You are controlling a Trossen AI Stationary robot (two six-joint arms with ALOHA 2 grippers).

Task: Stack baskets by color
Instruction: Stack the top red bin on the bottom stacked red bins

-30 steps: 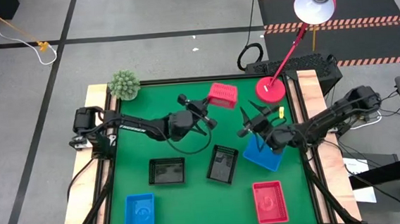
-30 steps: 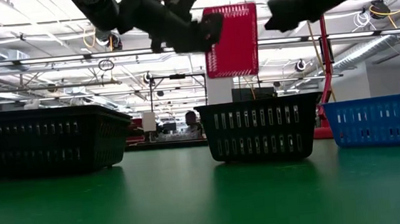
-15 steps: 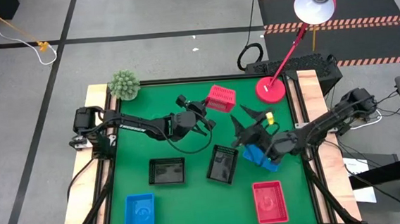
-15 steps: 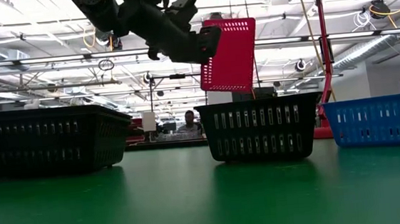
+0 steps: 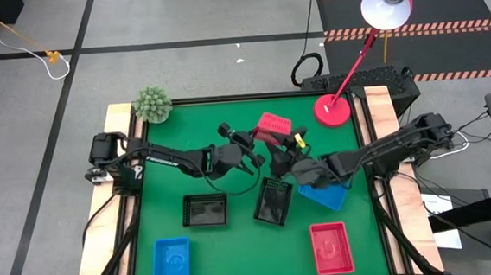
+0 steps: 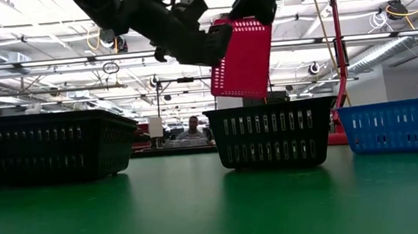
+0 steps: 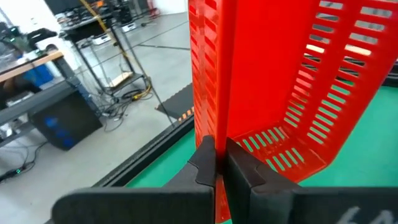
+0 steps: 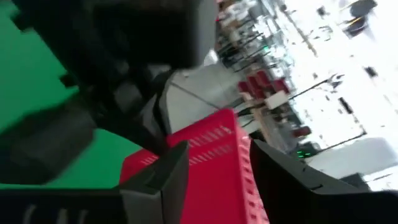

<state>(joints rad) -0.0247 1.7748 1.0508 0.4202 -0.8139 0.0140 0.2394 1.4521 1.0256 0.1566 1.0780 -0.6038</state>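
Left claw [image 7: 214, 171] clamped together on one wall of a red perforated plastic basket [image 5: 273, 125], holding it tilted on edge in the air, above and just behind the nearer black perforated basket [image 5: 273, 202]. Right claw [image 8: 214, 165], fingers apart, is nearing the opposite wall of the same red basket, not yet closed.

Judgement: a hand-over. Right claw should close squarely on the wall before the left lets go; releasing early drops the basket.

Green desk [image 5: 235, 242]: second black basket [image 5: 206, 210] left of the first, blue basket [image 5: 323, 193] right of it, another blue [image 5: 171, 264] and a red one [image 5: 330, 248] nearer the front edge. Round red lamp base [image 5: 331, 111] behind. Workshop room beyond, a person far off.
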